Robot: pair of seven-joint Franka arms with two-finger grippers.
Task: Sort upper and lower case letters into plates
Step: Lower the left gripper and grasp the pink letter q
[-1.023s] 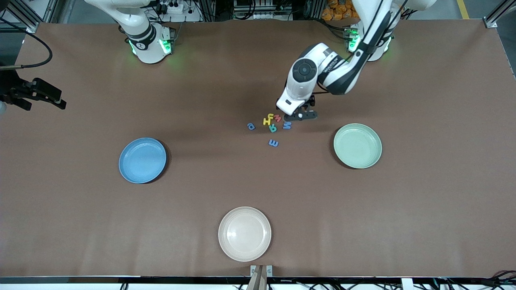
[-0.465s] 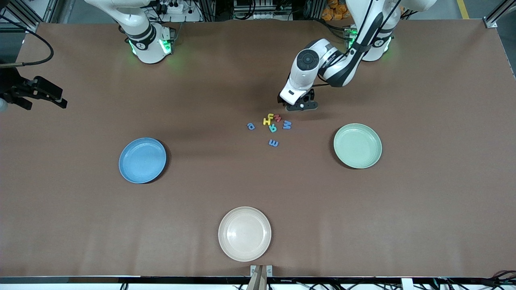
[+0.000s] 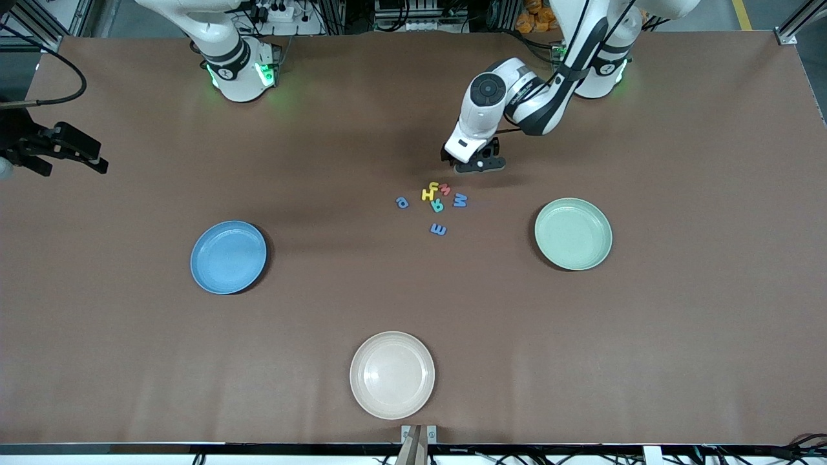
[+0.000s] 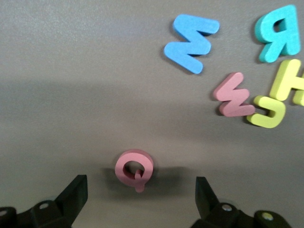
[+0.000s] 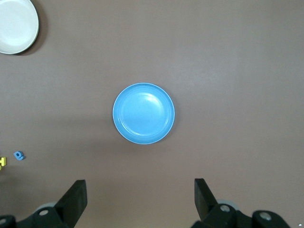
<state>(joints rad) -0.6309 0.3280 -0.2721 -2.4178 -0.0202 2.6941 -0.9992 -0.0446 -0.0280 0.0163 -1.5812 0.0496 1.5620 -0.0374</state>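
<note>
Surface: brown table (image 3: 678,336), matte, faintly creased, framed by aluminium rails at the corners. Cable bundles and a power strip along the edge at the arm bases.

Nearest the front camera: cream plate (image 3: 392,374), empty, upright.

Farther from the camera: blue plate (image 3: 228,257) toward the right arm's end, mint plate (image 3: 573,233) toward the left arm's end. Both empty, upright, well apart.

Between those plates and slightly farther from the camera: letters, all lying flat.
- Blue E (image 3: 438,229): alone, nearest of the letters to the camera, long axis along the table's length.
- Blue a (image 3: 402,203): alone, toward the right arm's end.
- Teal R (image 3: 437,206), yellow H (image 3: 428,194), yellow J (image 3: 434,187), red w (image 3: 445,190): tight cluster, touching or nearly so.
- Blue M (image 3: 460,201): just beside the cluster, toward the left arm's end.
- Red Q (image 4: 134,168): apart from the cluster, hidden under the left hand in the front view. Tail pointing toward the left gripper in the left wrist view.

Left gripper (image 3: 479,164): low over the Q, jaws wide apart, one finger to each side of the letter, not touching it.

Right gripper (image 5: 140,202): high over the table above the blue plate, jaws wide apart, empty. Right arm waiting.
</note>
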